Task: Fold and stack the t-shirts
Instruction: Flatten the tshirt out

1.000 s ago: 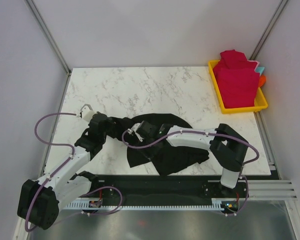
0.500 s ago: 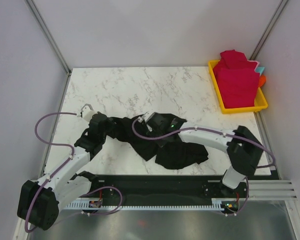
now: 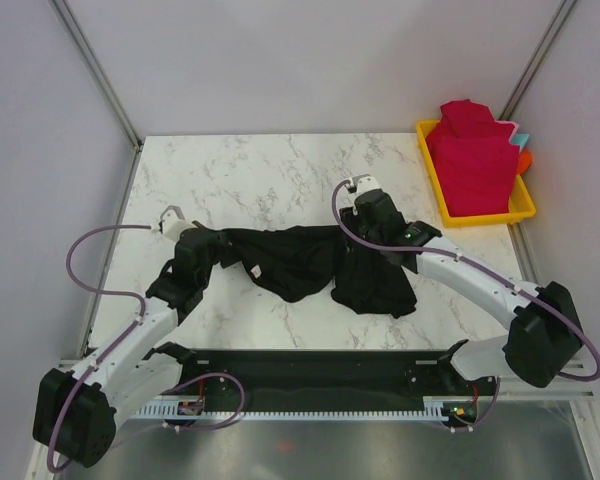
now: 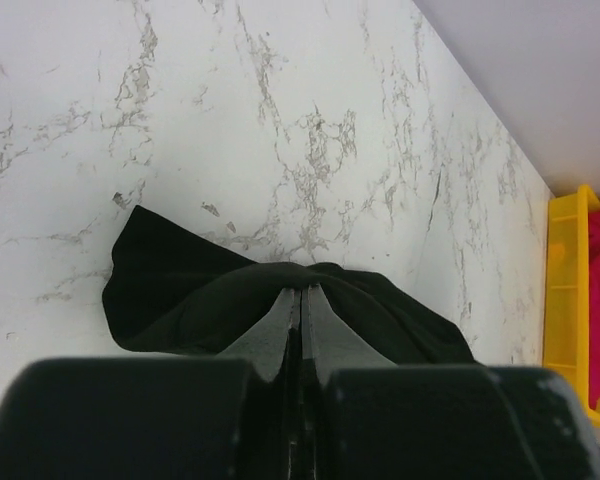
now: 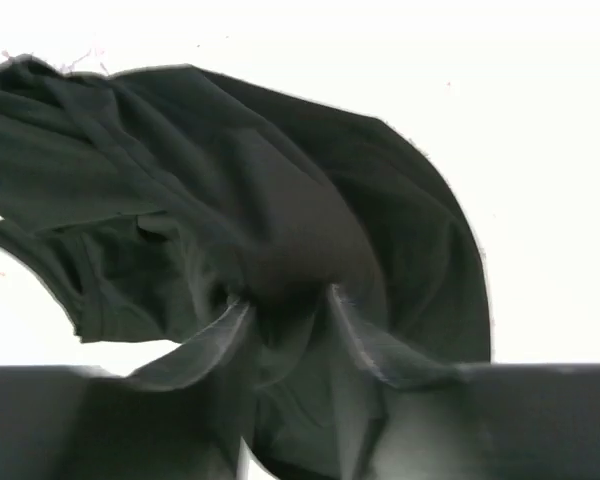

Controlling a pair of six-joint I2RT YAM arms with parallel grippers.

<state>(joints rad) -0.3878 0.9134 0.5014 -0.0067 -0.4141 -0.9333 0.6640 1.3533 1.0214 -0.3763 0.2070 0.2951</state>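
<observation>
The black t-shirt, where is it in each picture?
Top view: the black t-shirt lies stretched across the middle.
Left wrist view: bottom middle, pinched in the left pincer.
Right wrist view: fills most of the picture, bunched in the right pincer.
Shared landmark: the white marble table under it.

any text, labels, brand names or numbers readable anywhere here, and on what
No text can be read in any view.
black t-shirt: one tiny white fleck, possibly a tag, too small to read.
red t-shirts: no print visible.
yellow tray: no label visible.
table: only marble veining, no marks.
</observation>
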